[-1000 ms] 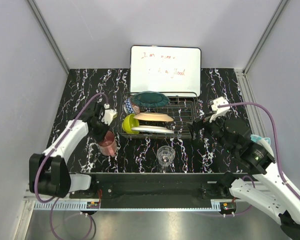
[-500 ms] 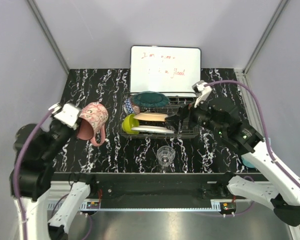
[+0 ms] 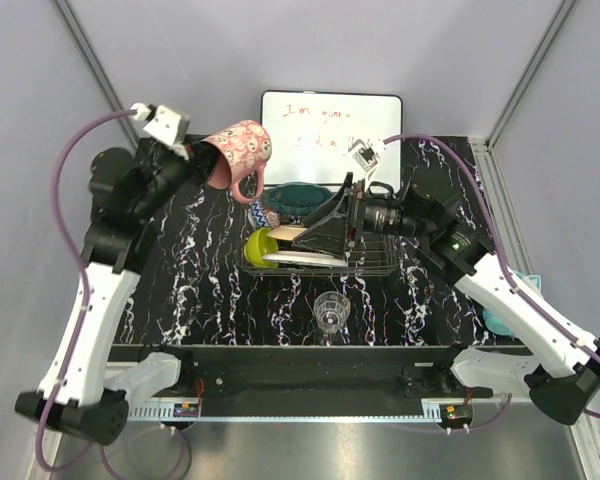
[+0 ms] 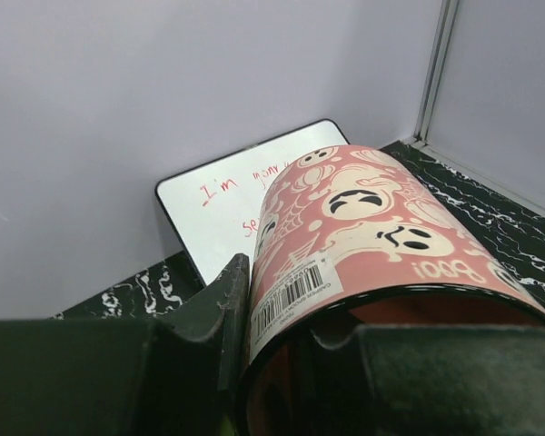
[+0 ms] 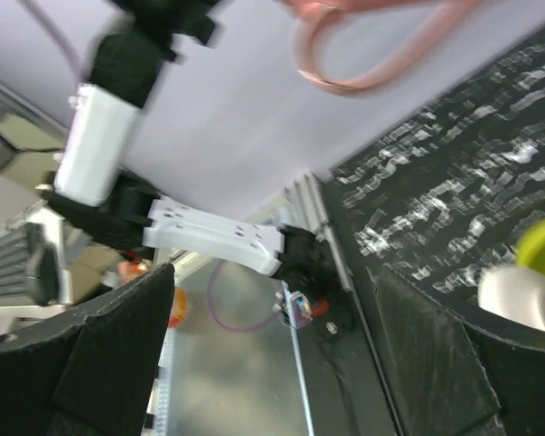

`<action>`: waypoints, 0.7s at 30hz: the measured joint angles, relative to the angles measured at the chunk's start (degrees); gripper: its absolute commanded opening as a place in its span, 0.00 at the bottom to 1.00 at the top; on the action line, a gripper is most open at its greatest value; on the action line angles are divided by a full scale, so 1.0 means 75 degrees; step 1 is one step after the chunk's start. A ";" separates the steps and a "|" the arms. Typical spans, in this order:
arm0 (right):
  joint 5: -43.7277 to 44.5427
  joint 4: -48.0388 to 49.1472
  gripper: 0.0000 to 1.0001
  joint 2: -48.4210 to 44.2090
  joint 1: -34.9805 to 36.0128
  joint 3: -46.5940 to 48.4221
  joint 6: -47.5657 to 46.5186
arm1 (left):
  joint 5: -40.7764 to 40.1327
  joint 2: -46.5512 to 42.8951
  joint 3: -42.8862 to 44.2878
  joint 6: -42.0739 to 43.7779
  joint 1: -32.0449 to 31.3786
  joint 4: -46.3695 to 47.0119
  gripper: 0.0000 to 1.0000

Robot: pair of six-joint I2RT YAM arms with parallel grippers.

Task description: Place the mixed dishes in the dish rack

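Dish rack [image 3: 376, 262]: mid-table [image 3: 180, 300], unmoved; holds teal plate [image 3: 298, 197] and lime-green bowl [image 3: 257, 247].
Right gripper [image 3: 325, 228]: jaws spread wide, nothing between them; shifted from rack's right end to above rack centre.
Left gripper [image 3: 204, 165]: clamped on rim of pink mug [image 3: 238, 150], one finger inside. Mug raised from low at rack's left to high over rack's far-left corner, lying on side.
Clear glass [image 3: 331, 311]: upright on table just in front of rack, unmoved.

We cannot read the whiteboard [image 3: 330, 128]. The right arm [image 3: 460, 250] hides part of the rack [image 3: 380, 262], and the blurred mug [image 5: 345, 86] runs off the right wrist view's top.
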 measured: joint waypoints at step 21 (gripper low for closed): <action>-0.1530 0.7863 1.00 0.3229 -0.0895 -0.0708 0.5788 | -0.0050 0.1157 -0.0055 -0.1137 -0.0877 0.2107 0.00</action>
